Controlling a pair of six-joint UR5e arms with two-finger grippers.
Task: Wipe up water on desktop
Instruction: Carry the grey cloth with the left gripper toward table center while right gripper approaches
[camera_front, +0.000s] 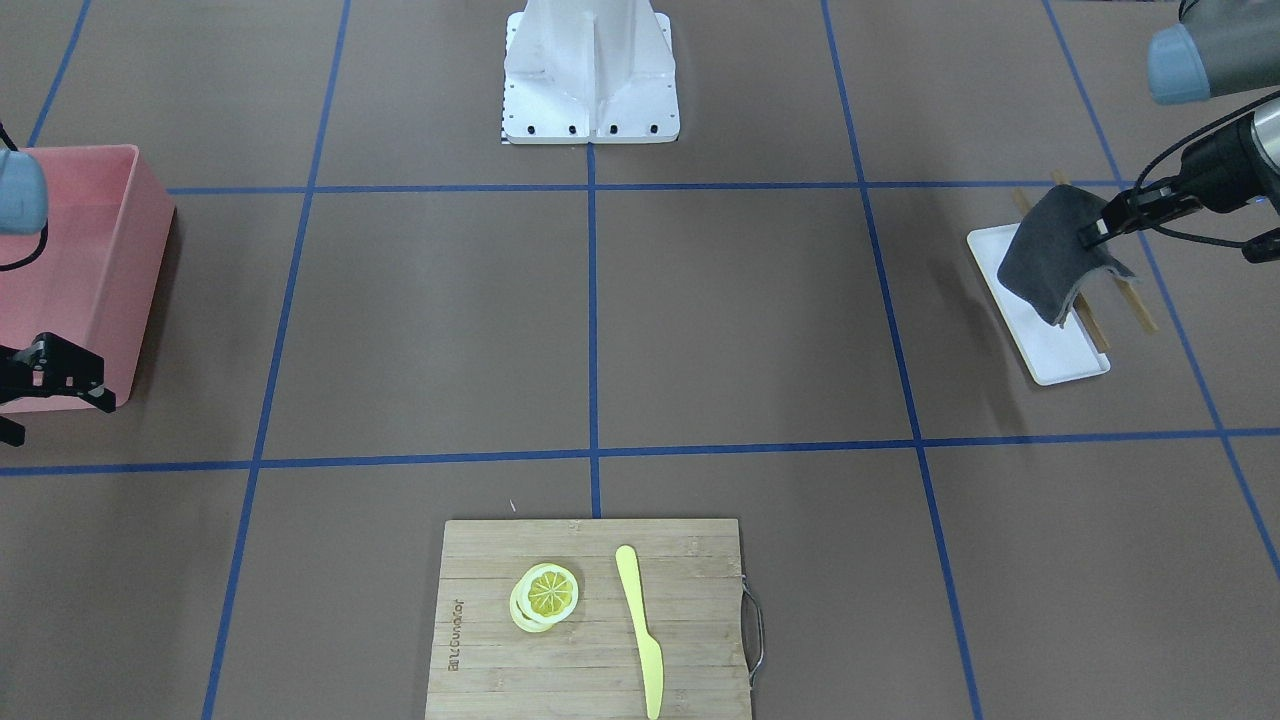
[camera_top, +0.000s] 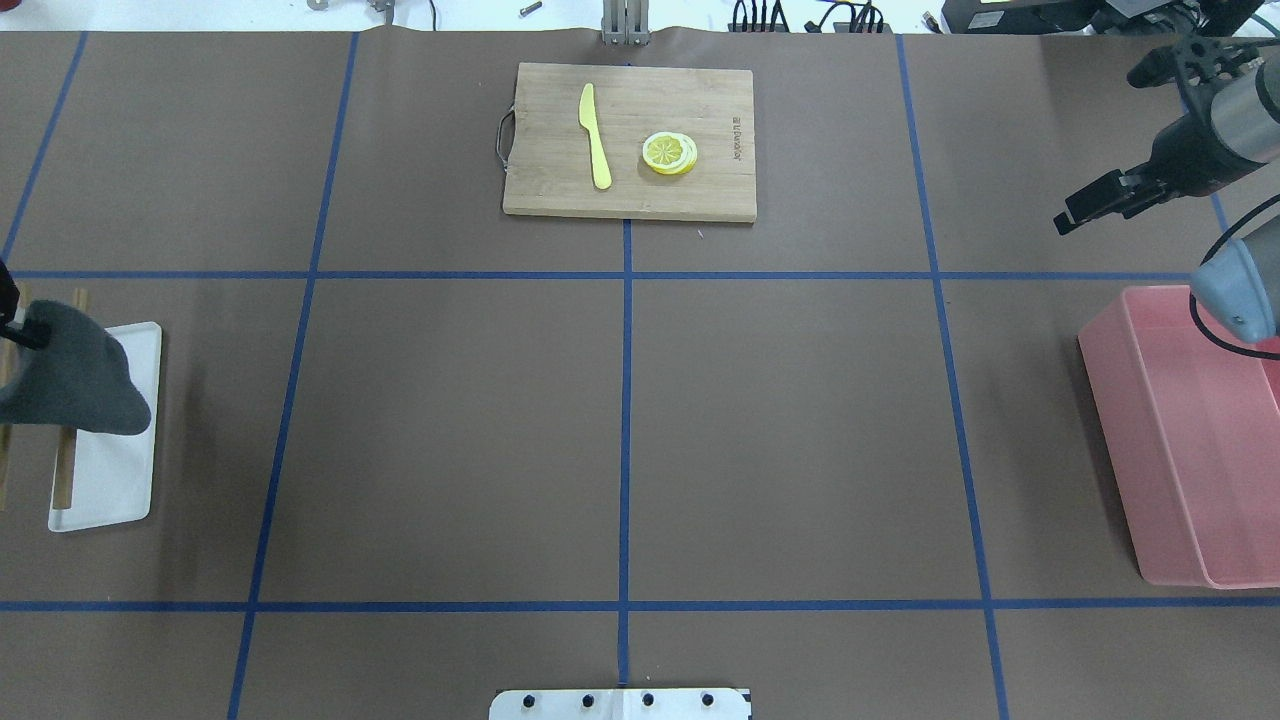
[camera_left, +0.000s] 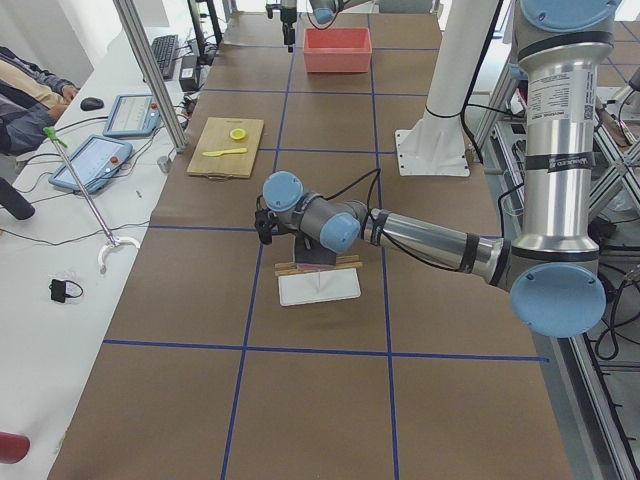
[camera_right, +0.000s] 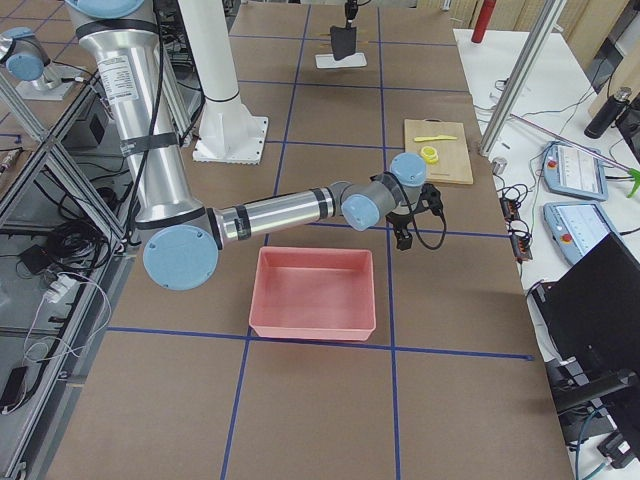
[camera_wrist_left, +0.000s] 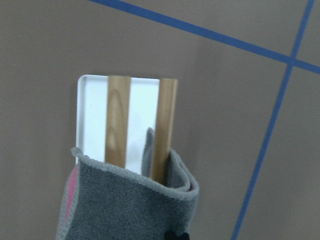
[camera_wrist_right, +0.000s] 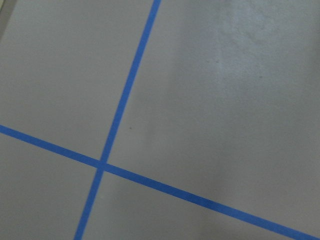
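Observation:
The brown desktop (camera_front: 750, 320) with blue tape lines shows no clear water in the wide views. The right wrist view shows a paler mottled patch (camera_wrist_right: 250, 40) on it; I cannot tell if that is water. My left gripper (camera_front: 1095, 228) is shut on a dark grey cloth (camera_front: 1050, 255) and holds it hanging above a white tray (camera_front: 1050, 345). The cloth also shows in the overhead view (camera_top: 75, 385) and the left wrist view (camera_wrist_left: 125, 200). My right gripper (camera_top: 1075, 215) hovers beside the pink bin (camera_top: 1170, 450), looks open and holds nothing.
Two wooden sticks (camera_wrist_left: 117, 120) lie across the white tray. A bamboo cutting board (camera_front: 590, 620) with a yellow knife (camera_front: 640, 630) and lemon slices (camera_front: 545, 595) sits at the operators' side. The white robot base (camera_front: 590, 70) stands at the opposite edge.

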